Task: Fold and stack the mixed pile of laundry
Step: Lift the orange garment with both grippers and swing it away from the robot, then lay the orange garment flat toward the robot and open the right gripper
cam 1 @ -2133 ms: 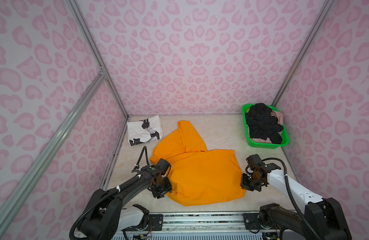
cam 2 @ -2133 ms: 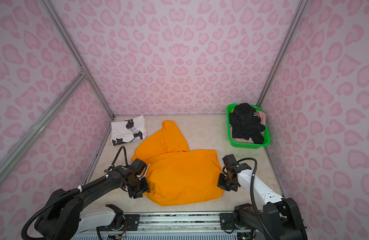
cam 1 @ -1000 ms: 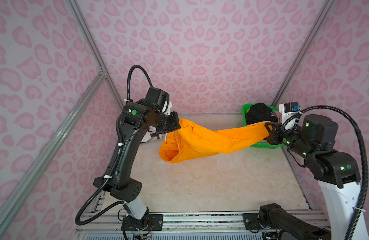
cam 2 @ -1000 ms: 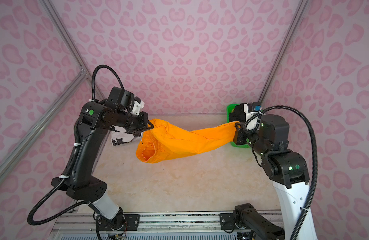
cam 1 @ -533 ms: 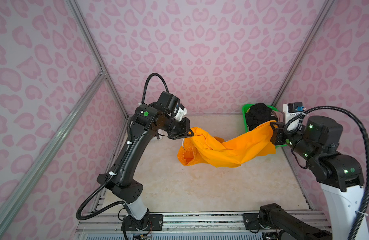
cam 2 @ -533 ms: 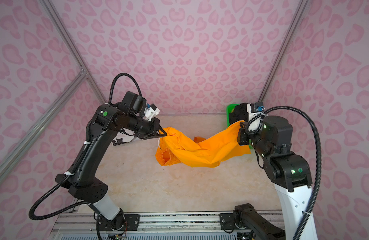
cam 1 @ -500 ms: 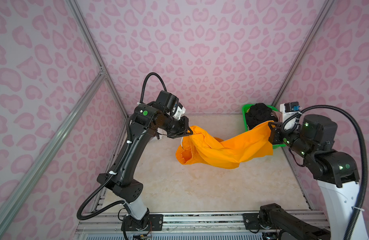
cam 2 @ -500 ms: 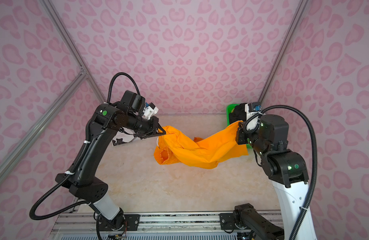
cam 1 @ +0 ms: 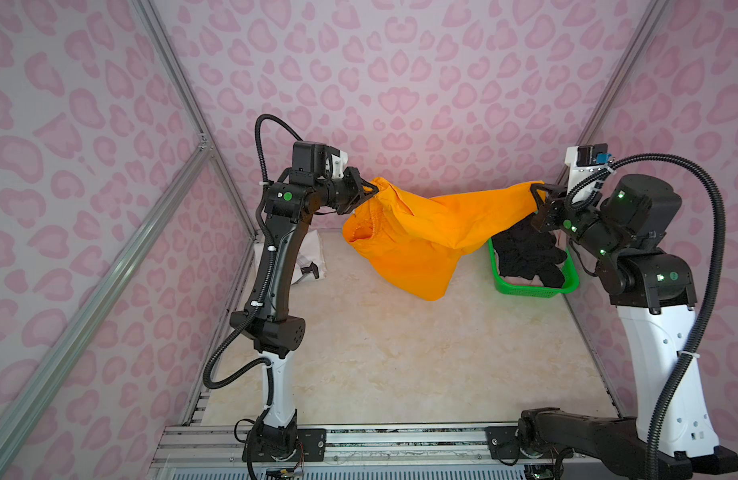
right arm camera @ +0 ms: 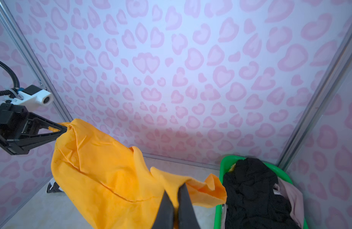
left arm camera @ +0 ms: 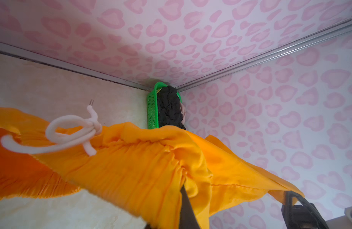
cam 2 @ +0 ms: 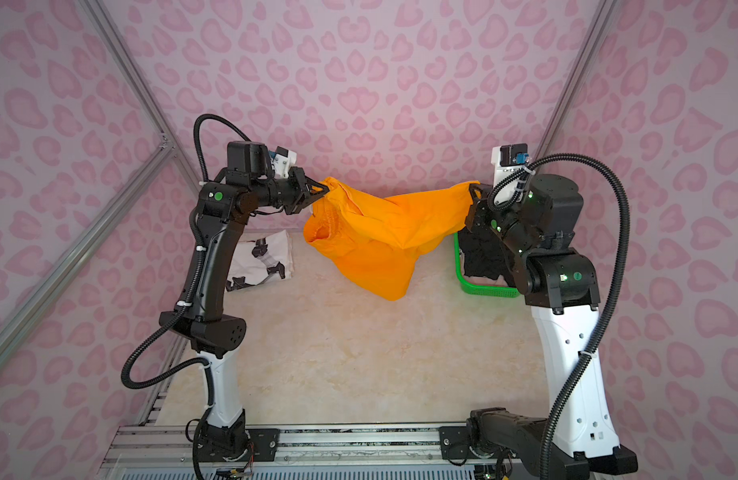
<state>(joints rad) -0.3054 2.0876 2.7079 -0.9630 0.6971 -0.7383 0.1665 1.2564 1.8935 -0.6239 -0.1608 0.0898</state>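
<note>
Right wrist view: right pincer (right arm camera: 176,197) and left pincer (right arm camera: 64,128) both grip the orange shorts (right arm camera: 103,174) aloft; I'd pull taut, then lower evenly onto the tabletop (right arm camera: 32,214).

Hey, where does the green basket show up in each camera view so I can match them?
Top view: green basket at right, beside the hanging orange shorts.
Top view: basket also at right, beside the shorts.
Left wrist: basket in the wall corner, beyond the shorts.
Right wrist: basket beside the shorts, against the wall.
Shared landmark: black knit piece heaped inside it.
</note>
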